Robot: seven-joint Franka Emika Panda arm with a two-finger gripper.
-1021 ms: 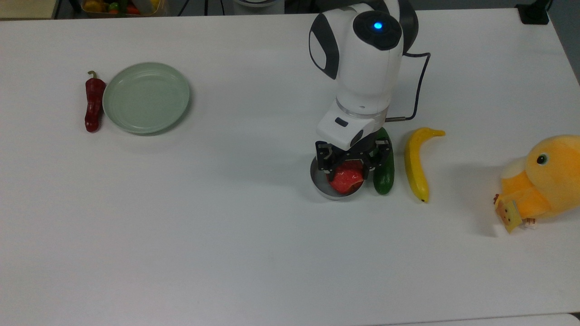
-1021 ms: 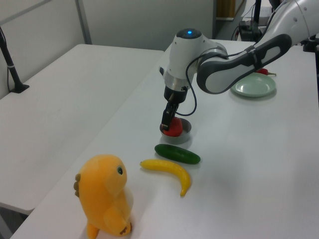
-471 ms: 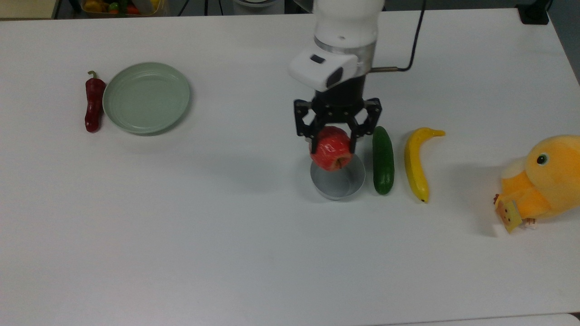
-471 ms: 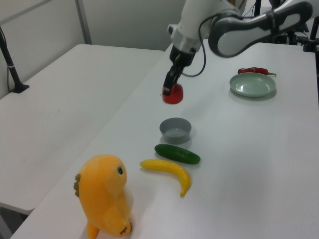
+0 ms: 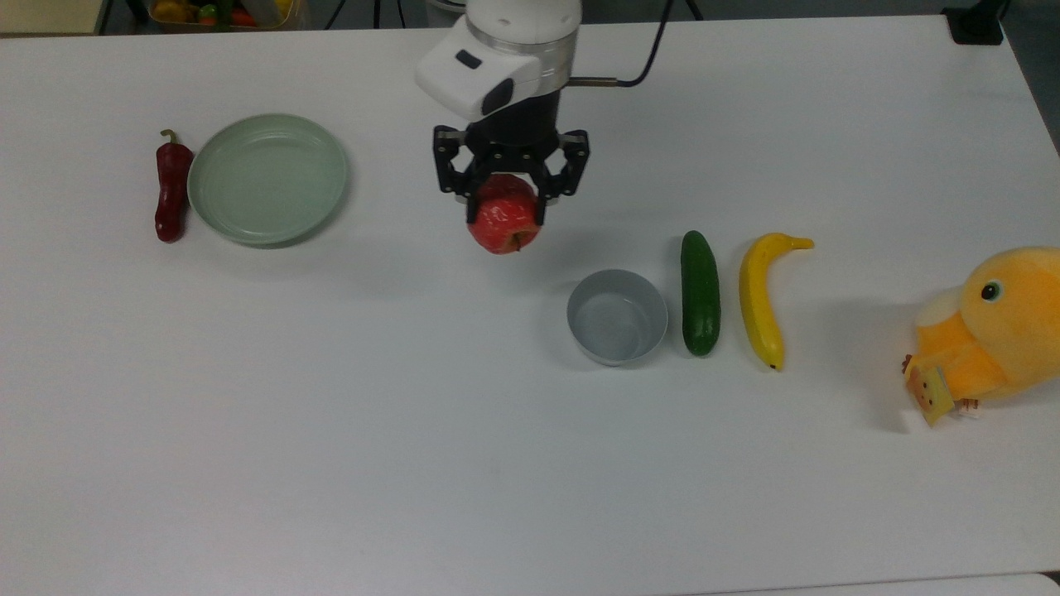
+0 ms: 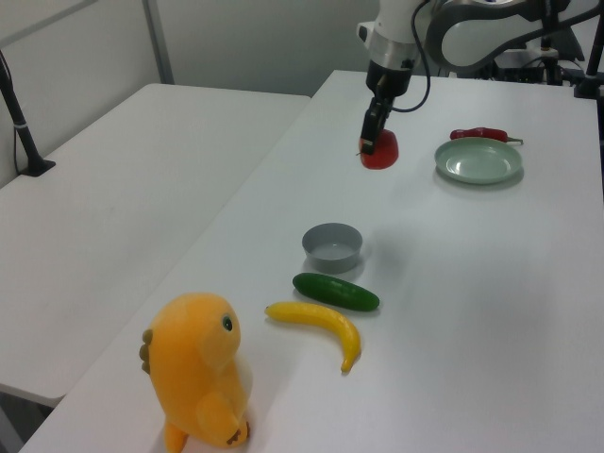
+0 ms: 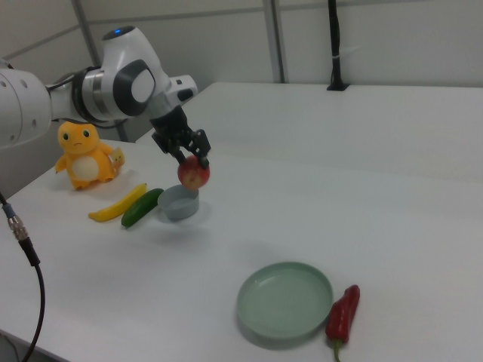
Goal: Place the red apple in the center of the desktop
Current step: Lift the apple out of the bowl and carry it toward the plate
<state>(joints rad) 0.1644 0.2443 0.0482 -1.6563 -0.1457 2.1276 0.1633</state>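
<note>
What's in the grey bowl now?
Nothing: the bowl shows a bare grey floor in the top view. The apple hangs in the pincer above the desktop, clear of the bowl.

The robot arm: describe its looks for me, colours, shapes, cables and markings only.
The arm is glossy white with rounded shells and dark grey bands at the joints. A small blue light glows on top of one joint cap in the right view. The wrist ends in a white block with dark oval insets, and a thin black cable leaves its side. The gripper is black, with angular, open-framed fingers.
</note>
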